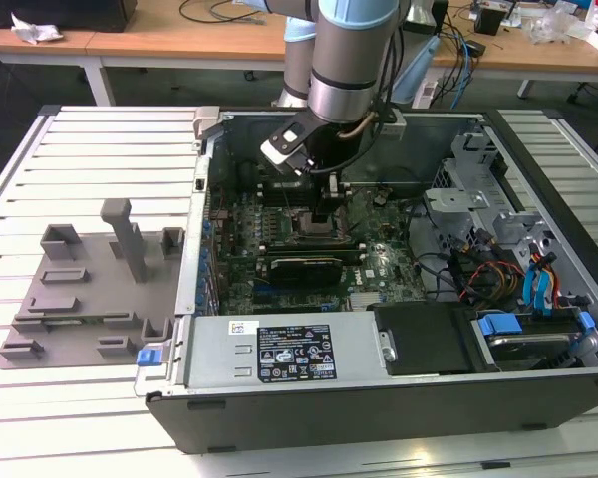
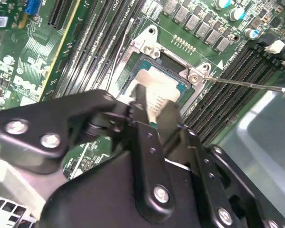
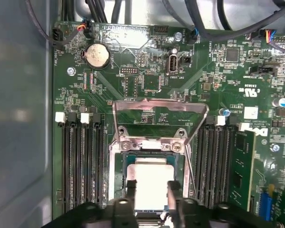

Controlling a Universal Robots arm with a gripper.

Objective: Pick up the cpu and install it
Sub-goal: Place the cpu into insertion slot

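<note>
The cpu (image 3: 152,180), a pale silver square chip, lies within the black motherboard socket (image 3: 118,159), whose metal load plate (image 3: 159,111) is swung up and open. My gripper (image 3: 152,189) reaches straight down onto it, one dark finger towards each of two opposite edges, still partly open and closing on the cpu. In the second wrist view the cpu (image 2: 154,80) shows between the two fingertips (image 2: 140,99), just above or in the socket frame (image 2: 149,47). In the exterior view the gripper (image 1: 324,214) is deep inside the open computer case (image 1: 279,349), over the middle of the motherboard.
A grey plastic tray (image 1: 80,299) with raised blocks lies on the slatted table at the exterior view's left. Memory slots flank the socket, with one stick (image 3: 240,166) fitted. A black card (image 1: 304,267), cables and drive bays (image 1: 538,289) crowd the case.
</note>
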